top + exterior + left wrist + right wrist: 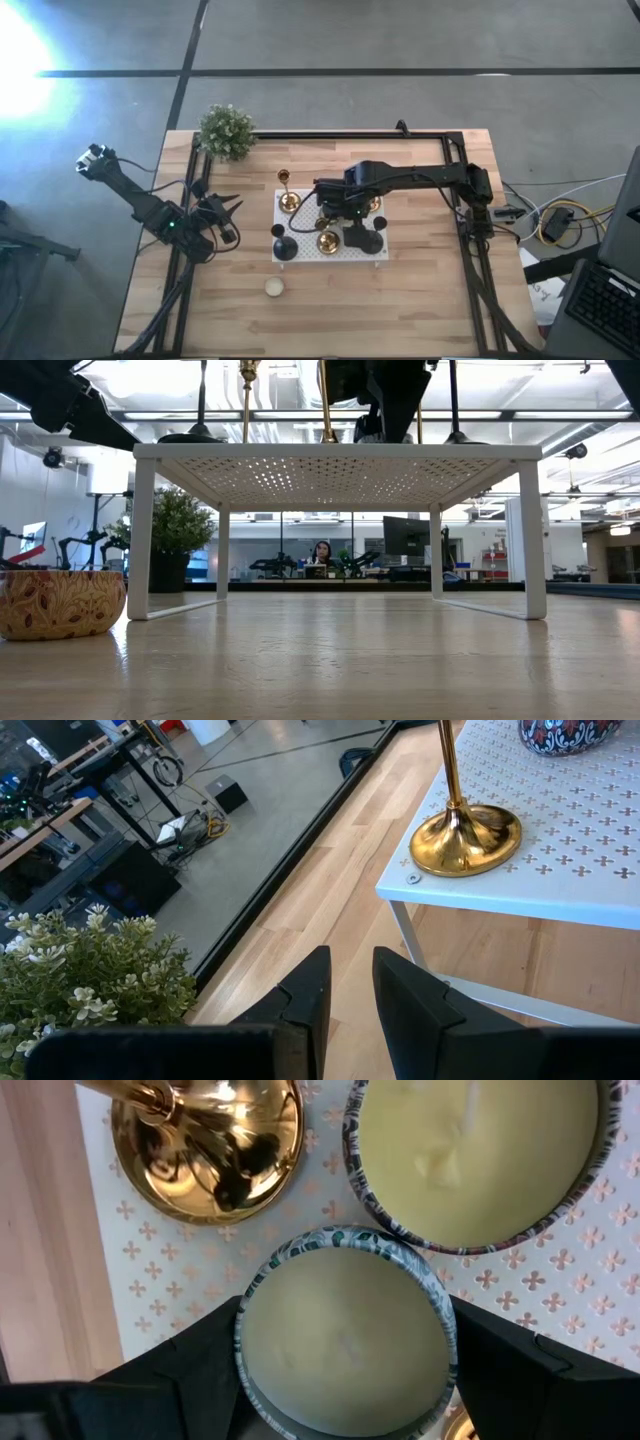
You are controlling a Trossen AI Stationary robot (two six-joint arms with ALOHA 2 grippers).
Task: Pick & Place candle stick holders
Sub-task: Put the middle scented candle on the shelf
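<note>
Candle stick holders (289,201) (partly arm-hidden)

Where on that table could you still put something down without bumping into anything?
The front strip of the wooden table is bare except for one candle. The white rack is crowded; the right tool straddles a candle there.

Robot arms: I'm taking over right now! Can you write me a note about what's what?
Left gripper: slightly open, empty, beside the white rack.
Right gripper: over the rack, closed on a candle tin, not a holder.
Brass holders and black holders: standing on the rack.
Done: no holder is in a gripper.
Left: probably the candle on the table in front still needs picking and placing.
</note>
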